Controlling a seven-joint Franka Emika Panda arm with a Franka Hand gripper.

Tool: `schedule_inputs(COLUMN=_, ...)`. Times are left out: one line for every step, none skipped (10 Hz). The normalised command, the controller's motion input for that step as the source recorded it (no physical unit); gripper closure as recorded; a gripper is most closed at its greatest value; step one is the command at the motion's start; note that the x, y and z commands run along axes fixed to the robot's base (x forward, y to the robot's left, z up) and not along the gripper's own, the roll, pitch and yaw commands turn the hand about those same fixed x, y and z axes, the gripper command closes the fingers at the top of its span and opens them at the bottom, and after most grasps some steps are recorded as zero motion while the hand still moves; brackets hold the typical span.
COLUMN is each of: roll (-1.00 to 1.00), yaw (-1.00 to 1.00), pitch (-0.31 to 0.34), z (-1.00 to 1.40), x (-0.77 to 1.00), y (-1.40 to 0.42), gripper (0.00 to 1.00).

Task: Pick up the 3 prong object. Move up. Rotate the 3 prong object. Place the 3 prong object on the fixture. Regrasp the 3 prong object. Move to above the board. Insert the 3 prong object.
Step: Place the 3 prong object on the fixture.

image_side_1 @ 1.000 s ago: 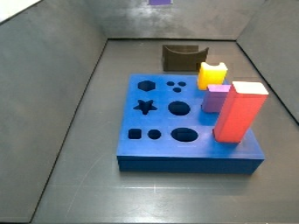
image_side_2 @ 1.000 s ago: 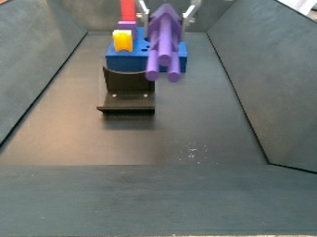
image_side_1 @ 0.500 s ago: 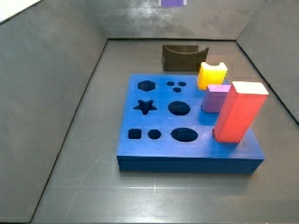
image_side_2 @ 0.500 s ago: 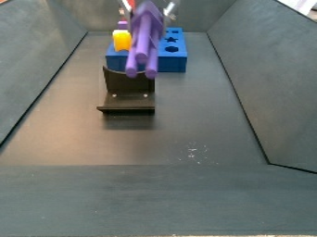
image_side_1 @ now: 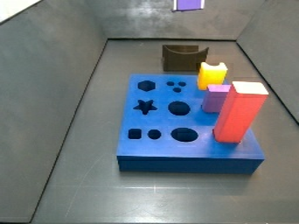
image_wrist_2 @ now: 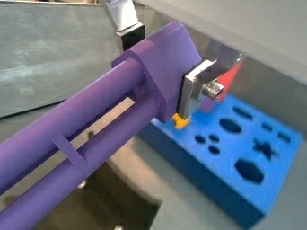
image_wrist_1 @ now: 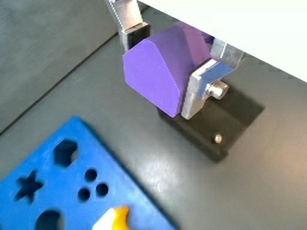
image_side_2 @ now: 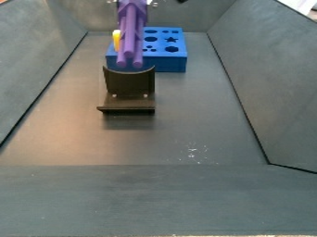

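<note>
- In a wrist view, the gripper (image_wrist_1: 177, 56) is seen closed on the 3 prong object (image_wrist_1: 168, 72); the purple bar's flat end face is clamped between one silver finger (image_wrist_1: 127, 18) and another (image_wrist_1: 204, 83).
- Under the held bar in that view, the dark fixture (image_wrist_1: 228, 126) is seen on the grey floor, and a corner of the blue board (image_wrist_1: 66, 184) with its star, hexagon and round holes is seen apart from the fixture.
- A yellow block (image_wrist_1: 111, 219) is partly seen at the board's edge in that view.
- In a wrist view from along the bar, the 3 prong object (image_wrist_2: 102, 112) is shown in part with its lengthwise ridges, one finger (image_wrist_2: 199, 85) being pressed on its side near the end.
- The board (image_wrist_2: 234, 154) is seen beyond the bar there.
- In a side view, only the bar's purple end (image_side_1: 187, 4) is visible at the top edge, above and behind the fixture (image_side_1: 181, 58).
- On the board (image_side_1: 176, 122) in that view, a yellow block (image_side_1: 212, 74), a lilac block (image_side_1: 216, 98) and a tall red block (image_side_1: 239, 112) are seen standing along its right side.
- In a side view from the far end, the bar (image_side_2: 130, 37) is held nearly level, its near end well above the fixture (image_side_2: 128, 85).
- The board (image_side_2: 160, 48) lies behind the fixture, with the yellow block (image_side_2: 117, 39) at its left.
</note>
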Motion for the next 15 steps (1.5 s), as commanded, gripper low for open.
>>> schedule_inputs(roll=-1.0, yaw=-0.01, pitch=0.174, z=0.0, x=0.13, y=0.03, gripper=1.0)
schedule_inputs(roll=-1.0, yaw=-0.03, pitch=0.177, z=0.0, x=0.05, y=0.03, gripper=1.0)
schedule_inputs(roll=-1.0, yaw=-0.04, pitch=0.176, z=0.0, x=0.04, y=0.03, gripper=1.0)
schedule_inputs(roll=-1.0, yaw=-0.08, pitch=0.184, z=-0.01, x=0.05, y=0.03, gripper=1.0)
schedule_inputs(roll=-1.0, yaw=-0.11, pitch=0.202, z=-0.01, x=0.07, y=0.04, gripper=1.0)
schedule_inputs(roll=-1.0, yaw=-0.16, pitch=0.224, z=-0.02, x=0.08, y=0.04, gripper=1.0)
schedule_inputs(roll=-0.9, yaw=-0.18, pitch=0.206, z=-0.01, x=0.08, y=0.04, gripper=1.0)
schedule_inputs(roll=-0.65, yaw=-0.2, pitch=0.141, z=-0.01, x=0.08, y=0.04, gripper=1.0)
schedule_inputs(roll=-0.46, yaw=-0.21, pitch=0.095, z=-0.02, x=0.07, y=0.04, gripper=1.0)
schedule_inputs(roll=-0.26, yaw=-0.2, pitch=0.041, z=0.0, x=0.06, y=0.03, gripper=1.0)
schedule_inputs(roll=-0.21, yaw=-0.19, pitch=0.01, z=0.0, x=0.06, y=0.02, gripper=1.0)
schedule_inputs(roll=-0.21, yaw=-0.13, pitch=-0.09, z=-1.0, x=0.09, y=0.12, gripper=1.0)
schedule_inputs(roll=-0.2, yaw=-0.11, pitch=-0.097, z=-1.0, x=0.09, y=0.12, gripper=1.0)
schedule_inputs(roll=-0.19, yaw=-0.08, pitch=-0.111, z=-1.0, x=0.11, y=0.11, gripper=1.0)
schedule_inputs(roll=-0.13, yaw=-0.03, pitch=-0.115, z=-1.0, x=0.11, y=0.1, gripper=1.0)
